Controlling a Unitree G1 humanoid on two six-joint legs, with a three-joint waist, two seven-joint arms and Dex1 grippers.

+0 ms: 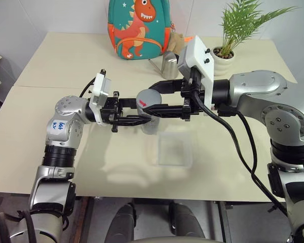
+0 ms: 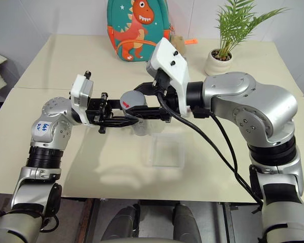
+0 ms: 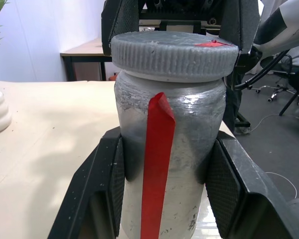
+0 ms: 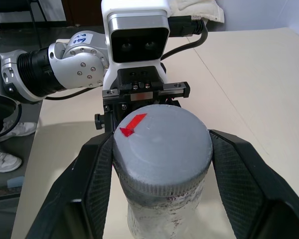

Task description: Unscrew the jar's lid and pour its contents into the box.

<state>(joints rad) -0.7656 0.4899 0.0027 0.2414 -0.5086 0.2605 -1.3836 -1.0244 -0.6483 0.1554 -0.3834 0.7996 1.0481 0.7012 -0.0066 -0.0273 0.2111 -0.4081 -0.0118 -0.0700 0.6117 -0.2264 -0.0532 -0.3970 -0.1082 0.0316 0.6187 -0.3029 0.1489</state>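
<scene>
Fingers of your left gripper (image 1: 142,119) are closed tight on the body of the jar (image 3: 162,164), one black pad on each side of it, holding it upright above the worktop (image 1: 61,55), out over its middle. Fingers of your right gripper (image 1: 154,100) are closed on the rim of the lid (image 4: 162,147) from the opposite side, one pad against each edge of the grey ribbed cap. A small red mark sits on top of the lid, and a red strip runs down the jar's whitish body.

As far as you can judge, the task is at its first step. The lid sits flat and square on the jar's neck, so it looks not yet unscrewed. The contents cannot be made out through the cloudy wall. The box (image 1: 174,149), a clear shallow tray, lies on the worktop just below and slightly to the right of the jar, nearer the front edge, and looks empty. Unscrewing, lifting the lid away and pouring are all left to do.
</scene>
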